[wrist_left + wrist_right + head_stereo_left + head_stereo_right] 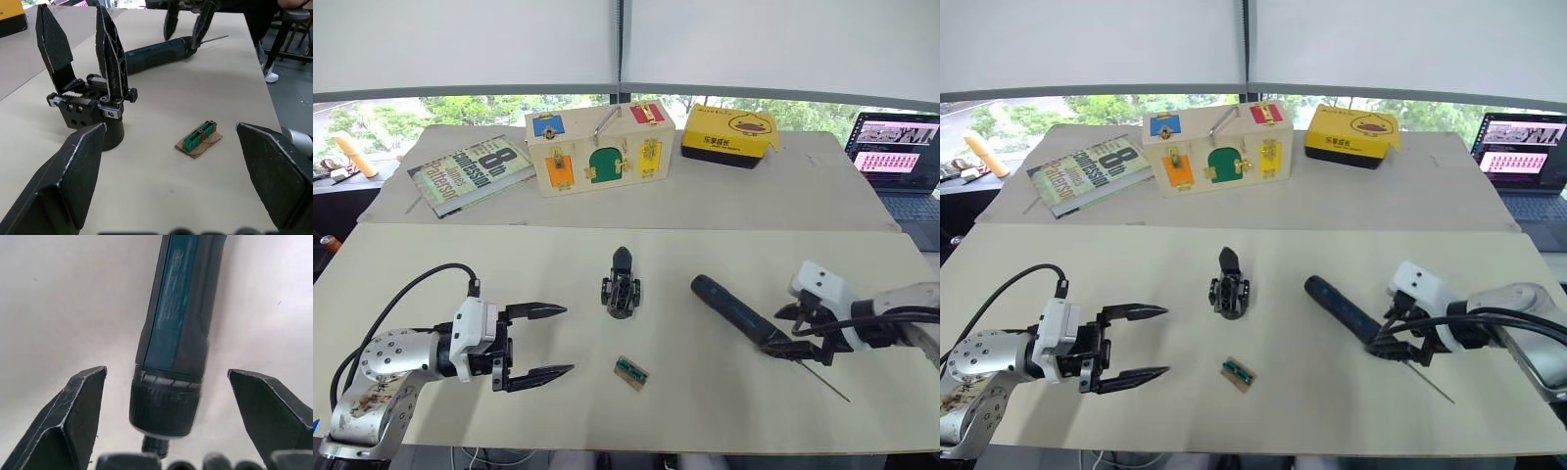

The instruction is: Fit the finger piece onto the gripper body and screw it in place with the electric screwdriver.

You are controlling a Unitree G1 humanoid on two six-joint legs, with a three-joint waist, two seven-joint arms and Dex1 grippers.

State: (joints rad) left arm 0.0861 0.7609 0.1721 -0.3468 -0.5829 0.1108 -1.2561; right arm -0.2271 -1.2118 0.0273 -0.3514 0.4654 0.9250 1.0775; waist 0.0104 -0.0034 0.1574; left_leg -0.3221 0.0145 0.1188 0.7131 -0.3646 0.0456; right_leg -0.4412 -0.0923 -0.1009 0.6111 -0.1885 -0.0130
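Screwdriver (171,347) lies between spread right end effector (168,416) fingers, untouched.

Table (431,264): gripper body (621,290), electric screwdriver (736,314), green connector (630,371).

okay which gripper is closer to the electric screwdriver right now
Right. The right gripper straddles the bit end of the electric screwdriver, fingers open either side. The left gripper is open across the table, beyond the gripper body.

One gripper body (622,288), one screwdriver (736,314), one green connector (630,371), one book (470,172), one wooden latch box (597,149), one yellow box (728,135), one laptop (901,159).
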